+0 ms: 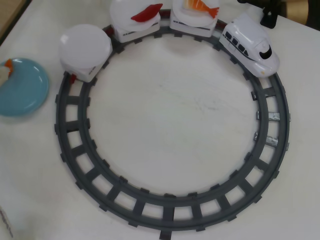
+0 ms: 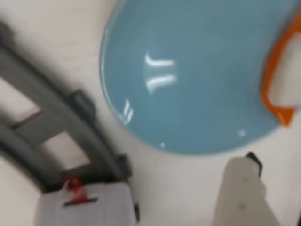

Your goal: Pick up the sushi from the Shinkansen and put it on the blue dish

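Sushi [image 2: 282, 70] rests on the dish [image 1: 25, 92], at its left edge in overhead view; last plate [image 1: 85, 45] bare. Claw [image 2: 244, 188] only partly visible in wrist view, state cannot be told. Step: placement apparently done. Next: lift clear without nudging the dish or train [image 1: 252, 45].

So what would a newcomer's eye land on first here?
The grey circular track fills the overhead view, with the Shinkansen at its upper right pulling cars topped by white plates: a red piece and an orange shrimp. At the left edge sits the blue dish, an orange piece on its rim.
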Robot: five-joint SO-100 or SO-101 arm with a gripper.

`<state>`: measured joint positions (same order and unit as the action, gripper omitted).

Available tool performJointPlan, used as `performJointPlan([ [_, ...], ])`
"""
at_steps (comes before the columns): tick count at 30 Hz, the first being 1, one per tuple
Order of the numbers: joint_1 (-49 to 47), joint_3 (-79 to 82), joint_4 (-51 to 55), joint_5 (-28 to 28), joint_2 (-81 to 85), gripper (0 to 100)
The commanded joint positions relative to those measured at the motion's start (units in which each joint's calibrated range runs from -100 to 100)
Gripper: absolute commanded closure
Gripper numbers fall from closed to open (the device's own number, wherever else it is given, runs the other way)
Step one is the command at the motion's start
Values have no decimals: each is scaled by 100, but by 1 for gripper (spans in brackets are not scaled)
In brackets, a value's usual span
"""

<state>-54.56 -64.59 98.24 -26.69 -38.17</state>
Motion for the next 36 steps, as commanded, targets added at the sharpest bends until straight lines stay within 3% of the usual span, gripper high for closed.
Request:
performJointPlan([
  [1,86,580,100,300,1250,80],
  [13,676,3222,100,1995,3050,80],
  [20,878,4782,-36,2068,4203,85],
  [28,808,8046,-1318,2042,6683,85],
  [33,799,10129,-1981,2047,8168,96],
  [36,764,10968,-2049,2042,8757,96],
])
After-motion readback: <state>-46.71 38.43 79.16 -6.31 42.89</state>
